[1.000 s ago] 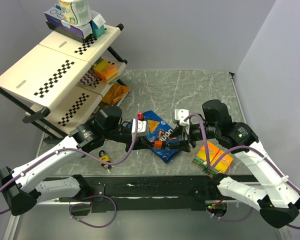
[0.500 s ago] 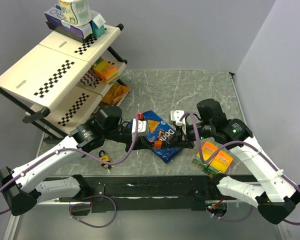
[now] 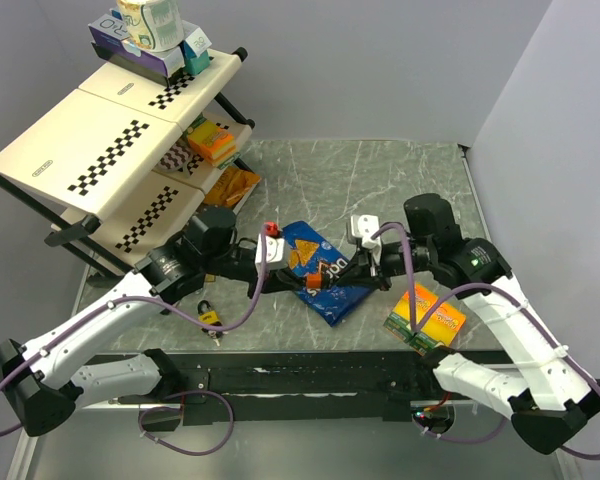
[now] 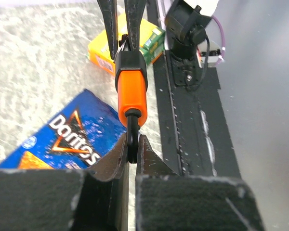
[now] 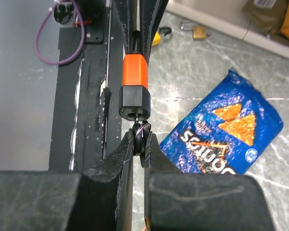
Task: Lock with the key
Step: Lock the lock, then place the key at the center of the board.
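Observation:
An orange padlock [image 3: 320, 286] with a black base hangs in the air between my two grippers, above a blue chip bag. My left gripper [image 3: 298, 283] is shut on its black shackle [image 4: 132, 142]; the orange body [image 4: 131, 89] points away from it. My right gripper [image 3: 346, 279] is shut on the key's head [image 5: 145, 138], and the key's blade sits in the keyhole in the padlock's black base [image 5: 135, 103]. In the right wrist view the left gripper's fingers [image 5: 139, 21] show beyond the padlock.
A blue Doritos bag [image 3: 325, 272] lies under the grippers. A yellow-orange box [image 3: 427, 314] lies at the right front. A small yellow padlock [image 3: 210, 318] lies at the left front, with a brass one [image 5: 198, 32] near it. A checkered shelf rack [image 3: 110, 140] stands at the back left.
The left wrist has drawn back a little to the left. The right arm swung in and then back out slightly. The padlock stays held between both grippers.

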Robot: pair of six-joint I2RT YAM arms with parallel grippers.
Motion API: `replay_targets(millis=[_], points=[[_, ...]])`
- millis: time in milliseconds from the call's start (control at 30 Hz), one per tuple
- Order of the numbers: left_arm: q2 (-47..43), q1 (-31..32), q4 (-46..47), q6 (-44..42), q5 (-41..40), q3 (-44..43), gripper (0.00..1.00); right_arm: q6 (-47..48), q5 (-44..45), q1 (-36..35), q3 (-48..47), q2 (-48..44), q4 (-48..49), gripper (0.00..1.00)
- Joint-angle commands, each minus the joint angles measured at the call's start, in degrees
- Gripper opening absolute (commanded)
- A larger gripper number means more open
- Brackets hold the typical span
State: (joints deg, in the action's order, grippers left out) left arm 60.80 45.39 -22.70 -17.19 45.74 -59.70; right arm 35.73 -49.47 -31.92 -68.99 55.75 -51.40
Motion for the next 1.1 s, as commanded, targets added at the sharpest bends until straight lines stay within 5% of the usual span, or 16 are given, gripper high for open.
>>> replay_targets(millis=[0, 267, 600, 900, 1067], points=[[-3.58, -3.02, -4.02, -3.46, 1.37, 0.46, 0.01, 5.14, -1.06, 7.3, -1.67, -1.78, -9.94, 0.0], [-3.32, -4.34, -4.11, -4.35, 1.11, 1.7, 0.01, 12.26, -2.56, 14.6, -4.66, 0.32, -16.63, 0.0], [-2.87, -4.87, -2.88, -2.59, 0.23, 1.78, 0.01, 9.63, -2.03, 20.38, -3.78, 1.99, -16.29, 0.0], [3.53, -4.87, -5.16, -0.13, -2.06, -1.99, 0.01, -6.53, 5.69, 36.83, -6.23, 17.45, 2.58, 0.0], [5.21, -4.87, -3.41, 1.1, -1.79, -3.49, 0.01, -16.82, 3.68, 48.16, -21.16, 36.33, 4.81, 0.0]])
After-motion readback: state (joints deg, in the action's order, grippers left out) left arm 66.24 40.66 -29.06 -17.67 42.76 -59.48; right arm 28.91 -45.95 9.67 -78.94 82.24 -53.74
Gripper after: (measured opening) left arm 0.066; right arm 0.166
